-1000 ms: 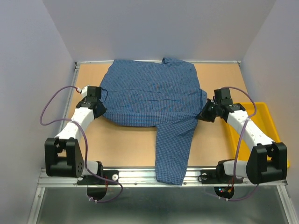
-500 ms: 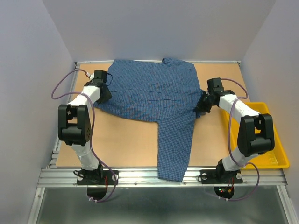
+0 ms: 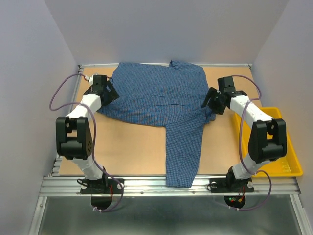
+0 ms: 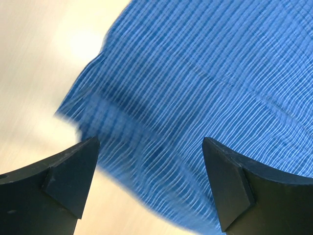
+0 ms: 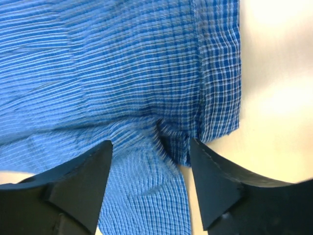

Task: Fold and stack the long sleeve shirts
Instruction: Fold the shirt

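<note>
Newly released: left gripper (image 4: 150, 142) and right gripper (image 5: 150, 143) gape empty above blue fine-checked cotton shirt (image 3: 156, 93); flattening judged done, near sleeve needs folding next.

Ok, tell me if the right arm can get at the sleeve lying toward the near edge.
Probably yes. The sleeve lies flat and uncovered on the table, just on the near side of the open right gripper, with nothing between them.

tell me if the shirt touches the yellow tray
Apart. The top view shows bare table between the shirt and the yellow tray.
</note>
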You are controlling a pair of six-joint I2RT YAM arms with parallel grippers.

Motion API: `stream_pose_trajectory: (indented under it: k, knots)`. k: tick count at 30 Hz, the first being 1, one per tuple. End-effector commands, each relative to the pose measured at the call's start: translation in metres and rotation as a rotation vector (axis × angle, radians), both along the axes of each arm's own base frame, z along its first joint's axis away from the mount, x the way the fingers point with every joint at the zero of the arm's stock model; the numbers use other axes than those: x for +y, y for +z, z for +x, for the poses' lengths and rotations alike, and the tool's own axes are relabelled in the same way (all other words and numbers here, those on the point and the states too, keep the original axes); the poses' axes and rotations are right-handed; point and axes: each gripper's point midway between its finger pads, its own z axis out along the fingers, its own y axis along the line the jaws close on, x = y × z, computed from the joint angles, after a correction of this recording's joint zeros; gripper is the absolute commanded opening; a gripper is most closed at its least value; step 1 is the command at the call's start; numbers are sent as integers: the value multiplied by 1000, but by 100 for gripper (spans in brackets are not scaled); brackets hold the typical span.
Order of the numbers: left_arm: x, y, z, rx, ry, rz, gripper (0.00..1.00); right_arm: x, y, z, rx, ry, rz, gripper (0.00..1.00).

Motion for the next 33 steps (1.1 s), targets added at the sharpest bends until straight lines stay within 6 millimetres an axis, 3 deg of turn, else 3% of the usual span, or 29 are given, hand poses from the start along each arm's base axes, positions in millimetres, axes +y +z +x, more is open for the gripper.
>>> stream_pose_trajectory:
  k: [1,2,7,8,11,13,17,18,25,29,33]
  knots:
    - [17,36,-27,-124,99,-63,99,-2,60,0,-195,72,-28,74]
    - [29,32,-43,-130,140,-76,99,0,58,-9,-185,92,-18,75]
    - [16,8,-78,-87,90,-145,97,18,28,-71,-93,169,91,76]
    - [17,-5,-88,-53,94,-146,95,20,25,-79,-85,174,106,74]
    - [24,-26,-104,-21,131,-148,88,25,10,-110,-45,196,140,73]
    - [27,-31,-104,-34,161,-167,85,27,4,-122,-28,204,152,73]
    - [28,-38,-90,-74,195,-224,80,29,-14,-143,29,218,169,71]
    - [27,-33,-79,-120,189,-234,79,30,-16,-145,32,220,168,71]
    - [25,-50,-53,-97,190,-261,76,30,-14,-141,20,230,162,71]
    - [27,-48,-39,-104,198,-267,72,30,-16,-141,21,228,165,71]
    - [25,-35,-26,-128,206,-282,61,31,-16,-141,20,231,166,71]
